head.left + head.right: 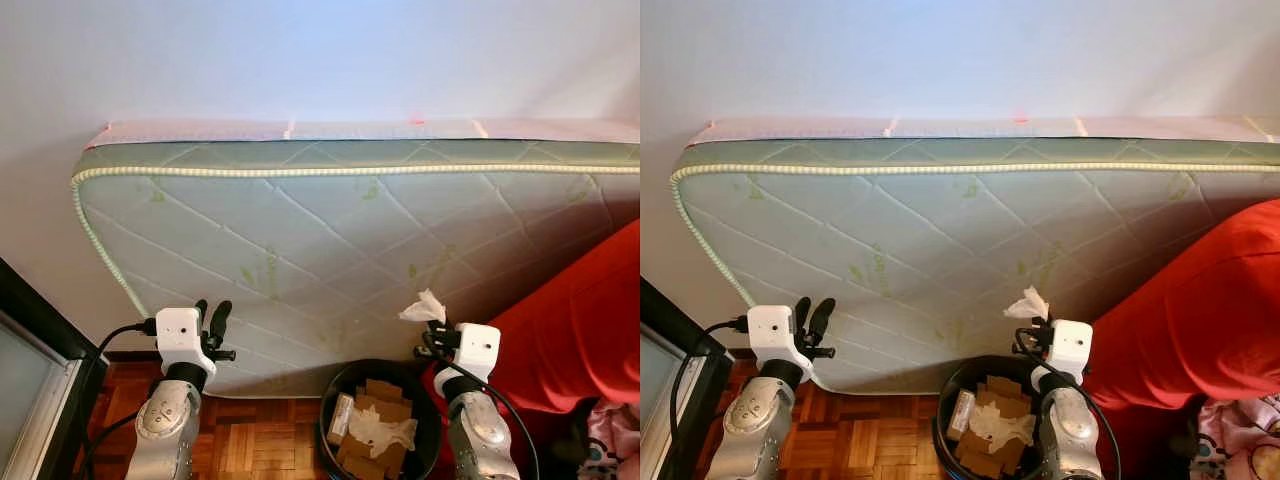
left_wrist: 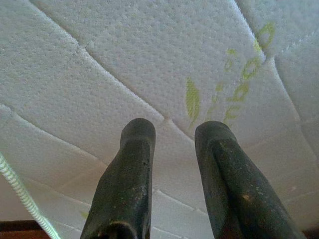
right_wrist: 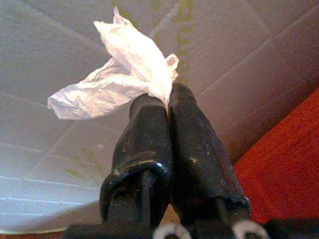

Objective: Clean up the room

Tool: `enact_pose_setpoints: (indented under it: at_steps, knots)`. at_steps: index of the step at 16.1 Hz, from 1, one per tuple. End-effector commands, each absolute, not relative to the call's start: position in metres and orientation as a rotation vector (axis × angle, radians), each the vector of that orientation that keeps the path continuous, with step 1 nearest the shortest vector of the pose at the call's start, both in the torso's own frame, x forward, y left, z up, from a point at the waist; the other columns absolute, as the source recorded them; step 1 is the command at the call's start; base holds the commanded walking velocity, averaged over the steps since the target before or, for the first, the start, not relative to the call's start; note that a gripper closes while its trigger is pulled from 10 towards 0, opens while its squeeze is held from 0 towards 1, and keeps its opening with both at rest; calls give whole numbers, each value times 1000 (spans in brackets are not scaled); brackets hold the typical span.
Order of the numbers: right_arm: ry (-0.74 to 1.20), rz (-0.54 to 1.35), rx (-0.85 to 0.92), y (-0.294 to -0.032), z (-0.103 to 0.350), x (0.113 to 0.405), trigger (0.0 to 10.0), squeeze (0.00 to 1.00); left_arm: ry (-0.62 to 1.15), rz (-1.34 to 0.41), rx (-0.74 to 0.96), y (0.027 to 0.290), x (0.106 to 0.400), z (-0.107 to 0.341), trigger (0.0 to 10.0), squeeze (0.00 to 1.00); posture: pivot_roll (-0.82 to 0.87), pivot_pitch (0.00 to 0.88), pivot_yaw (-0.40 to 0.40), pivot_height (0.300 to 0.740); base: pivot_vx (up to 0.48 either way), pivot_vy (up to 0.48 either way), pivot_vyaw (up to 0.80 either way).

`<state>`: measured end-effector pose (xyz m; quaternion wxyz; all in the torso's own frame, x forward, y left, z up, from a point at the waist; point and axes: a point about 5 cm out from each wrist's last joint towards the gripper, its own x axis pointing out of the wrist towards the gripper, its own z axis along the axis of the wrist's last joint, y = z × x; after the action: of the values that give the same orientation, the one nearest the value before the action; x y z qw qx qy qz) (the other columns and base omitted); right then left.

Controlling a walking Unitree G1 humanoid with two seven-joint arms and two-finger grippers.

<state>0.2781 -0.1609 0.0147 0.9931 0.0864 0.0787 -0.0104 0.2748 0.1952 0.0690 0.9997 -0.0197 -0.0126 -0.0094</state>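
My right gripper is shut on a crumpled white tissue, held up just above a black trash bin on the floor. In the right wrist view the tissue sticks out from between the closed fingertips. The bin holds brown cardboard scraps and more white tissue. My left gripper is raised at the left, open and empty, pointing at the mattress; its fingers stand apart in the left wrist view.
A pale green quilted mattress leans on its side against the white wall. A red cloth covers something at the right. A dark cabinet stands at the left. Wooden parquet floor lies below.
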Motion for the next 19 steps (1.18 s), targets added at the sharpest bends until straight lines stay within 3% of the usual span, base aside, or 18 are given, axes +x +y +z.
enact_pose_setpoints:
  at_steps: [1, 19]
  knots:
    - [169, -18, 164, -160, 14, 277, 10000, 0, -23, -22, -45, 195, 273, 71, 10000, 0, 52, 110, -52, 710, 0, 0, 0]
    - [226, 35, 146, -152, 9, 278, 10000, 0, -20, -35, -62, 190, 275, 76, 10000, 0, 53, 82, -42, 676, 0, 0, 0]
